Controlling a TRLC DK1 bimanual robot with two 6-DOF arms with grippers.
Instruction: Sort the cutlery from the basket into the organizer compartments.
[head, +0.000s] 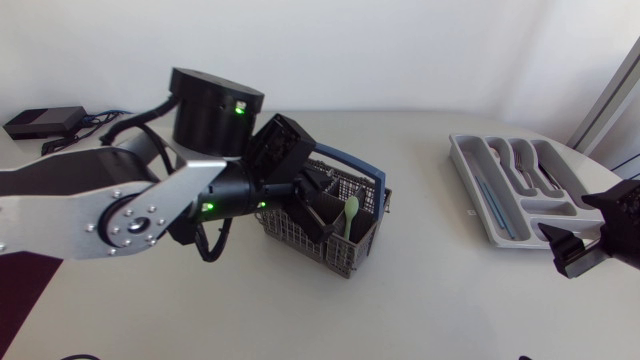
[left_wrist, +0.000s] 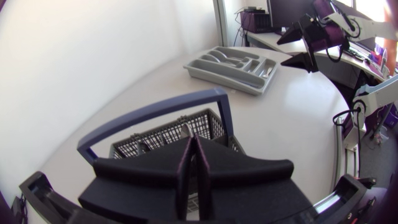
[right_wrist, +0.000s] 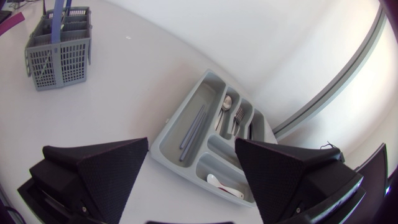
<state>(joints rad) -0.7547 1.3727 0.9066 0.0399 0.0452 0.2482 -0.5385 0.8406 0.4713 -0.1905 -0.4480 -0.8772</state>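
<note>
L gripper pinched closed over basket, hold unclear | R gripper spread wide above organizer

The head view looks down on the table; each wrist view, angled downward, also shows basket and organizer.

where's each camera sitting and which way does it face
head: fixed above the table, looking down; left arm over the basket, right gripper by the organizer
left wrist: on the left arm, looking past the shut left gripper, over the basket, toward the organizer
right wrist: looks down on organizer past open right gripper
shared: basket, organizer
</note>
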